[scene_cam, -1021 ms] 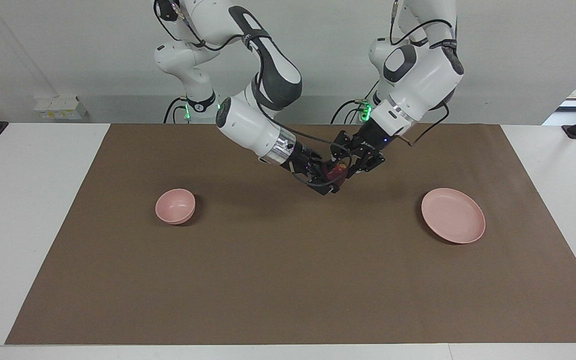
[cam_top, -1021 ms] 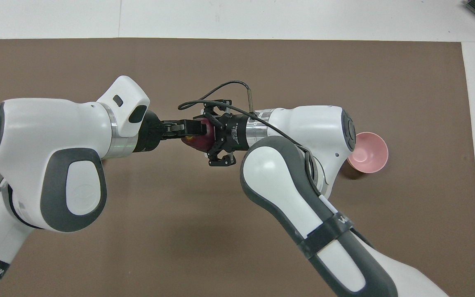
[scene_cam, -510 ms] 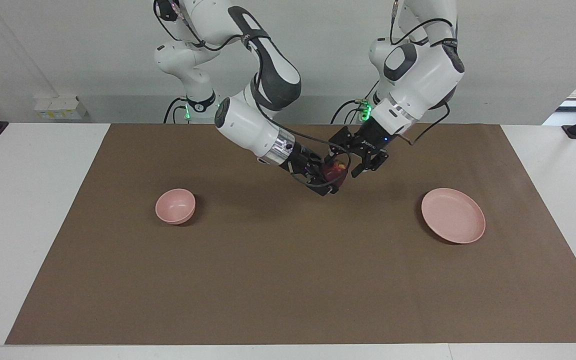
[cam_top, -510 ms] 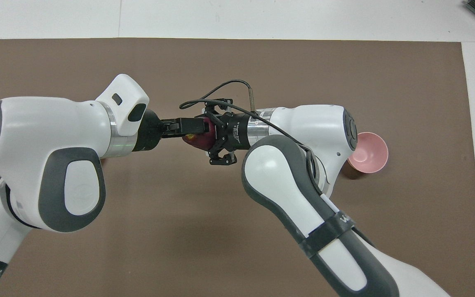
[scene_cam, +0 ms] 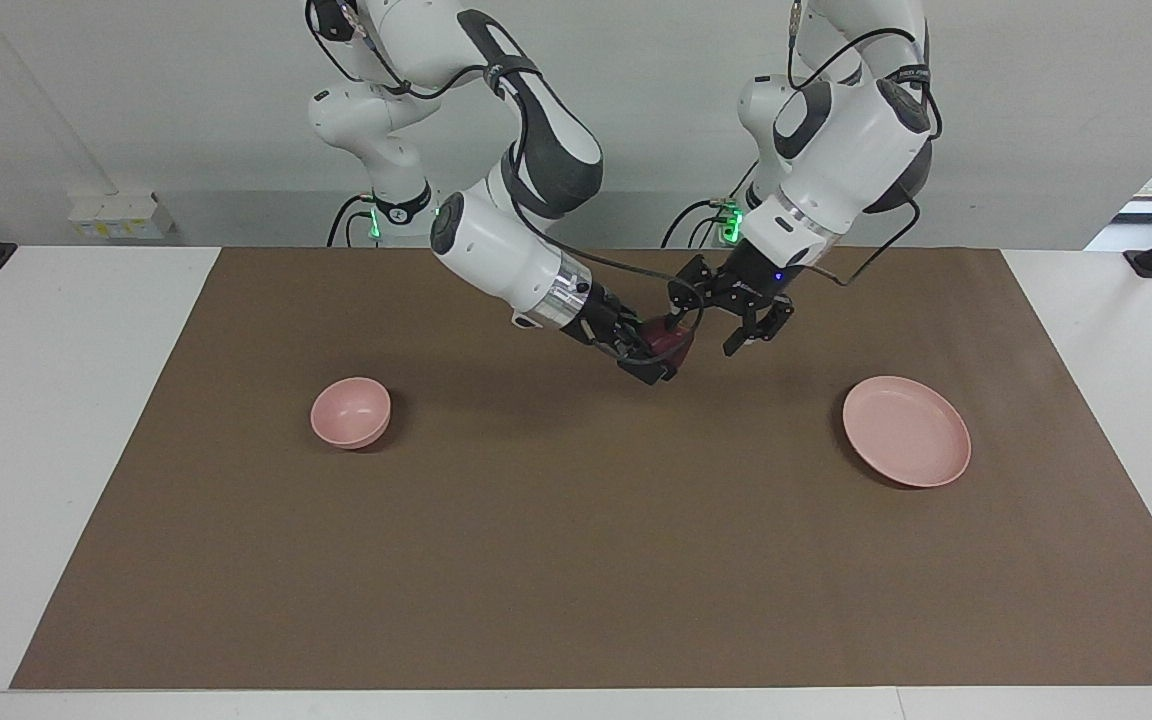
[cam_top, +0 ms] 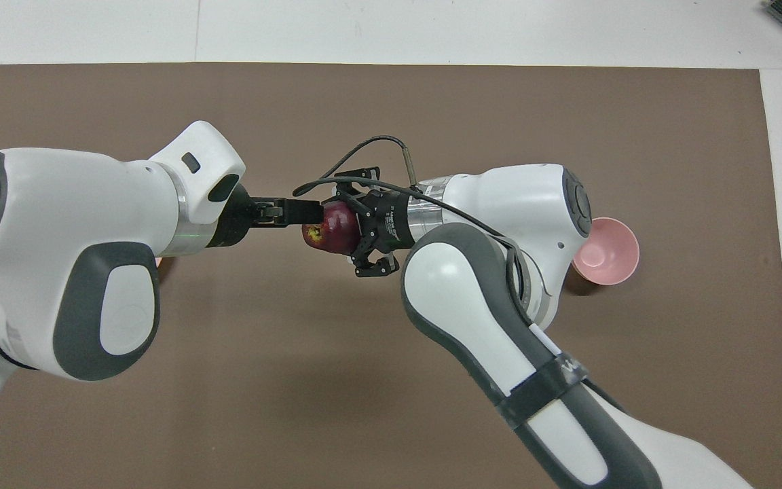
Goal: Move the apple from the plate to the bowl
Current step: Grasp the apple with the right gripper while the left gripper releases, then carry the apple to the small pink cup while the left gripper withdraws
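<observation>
Apple (cam_top: 330, 227) in right gripper (scene_cam: 658, 352), yellow patch seen overhead, left gripper (scene_cam: 726, 322) open

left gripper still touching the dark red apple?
Apart. In the facing view the open left gripper hangs clear of the small dark red apple, brown mat showing between them; the right gripper holds it.

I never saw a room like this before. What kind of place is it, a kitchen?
Probably a robot lab, not a kitchen. Two white robot arms stand at a white table with a brown mat. The right pincer holds an apple over the mat, with only a plate and bowl set out.
</observation>
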`<move>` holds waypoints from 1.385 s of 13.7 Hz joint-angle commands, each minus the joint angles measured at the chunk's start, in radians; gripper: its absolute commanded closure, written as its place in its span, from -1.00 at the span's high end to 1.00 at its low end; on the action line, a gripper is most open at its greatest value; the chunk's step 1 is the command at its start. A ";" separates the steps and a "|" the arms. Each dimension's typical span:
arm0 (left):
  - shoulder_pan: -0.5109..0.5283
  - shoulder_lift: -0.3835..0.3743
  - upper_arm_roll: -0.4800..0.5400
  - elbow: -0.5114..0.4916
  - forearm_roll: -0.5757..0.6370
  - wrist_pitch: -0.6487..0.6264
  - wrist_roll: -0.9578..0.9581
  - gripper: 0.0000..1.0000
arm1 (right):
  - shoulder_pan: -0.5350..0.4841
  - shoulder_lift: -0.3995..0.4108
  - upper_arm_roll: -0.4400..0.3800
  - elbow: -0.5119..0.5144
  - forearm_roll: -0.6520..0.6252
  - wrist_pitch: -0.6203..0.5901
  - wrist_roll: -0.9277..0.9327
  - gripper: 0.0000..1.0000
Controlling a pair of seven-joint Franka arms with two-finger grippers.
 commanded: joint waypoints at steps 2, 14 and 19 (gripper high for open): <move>0.066 0.002 0.007 -0.009 0.115 -0.072 0.008 1.00 | -0.038 -0.075 0.001 -0.025 -0.199 -0.100 -0.094 -1.00; 0.141 0.089 0.010 0.345 0.491 -0.447 0.086 1.00 | -0.240 -0.124 0.000 -0.148 -0.984 -0.207 -0.655 -1.00; 0.170 -0.026 0.022 0.372 0.474 -0.640 0.132 1.00 | -0.418 -0.146 -0.002 -0.211 -1.007 -0.203 -0.892 -1.00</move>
